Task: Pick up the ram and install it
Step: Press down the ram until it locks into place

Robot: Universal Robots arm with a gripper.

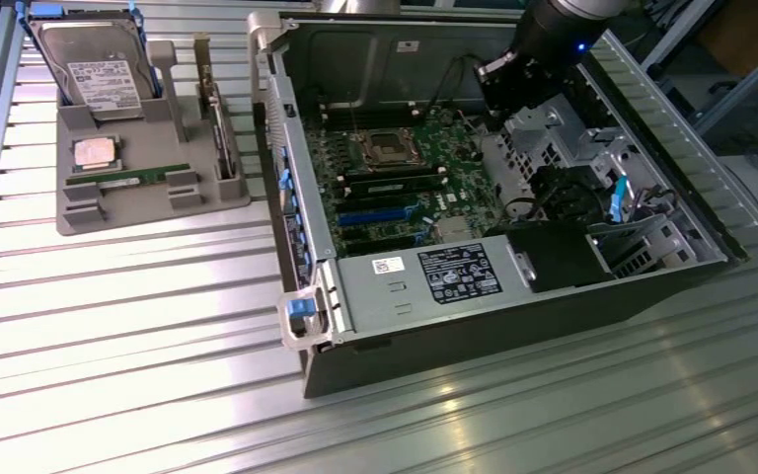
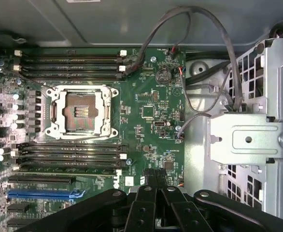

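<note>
Open computer case on a ribbed metal desk (image 1: pixel 129 326), arm poised inside it.

The claw (image 2: pixel 156 181) hangs shut and empty above the motherboard (image 2: pixel 151 104), near the bare CPU socket (image 2: pixel 81 112). The ram (image 1: pixel 126 180) lies well apart in a grey tray (image 1: pixel 155 202) toward the exterior view's left, below the hard drive (image 1: pixel 96 74) and the CPU chip (image 1: pixel 94 151). Light glares off the desk's slats.
</note>
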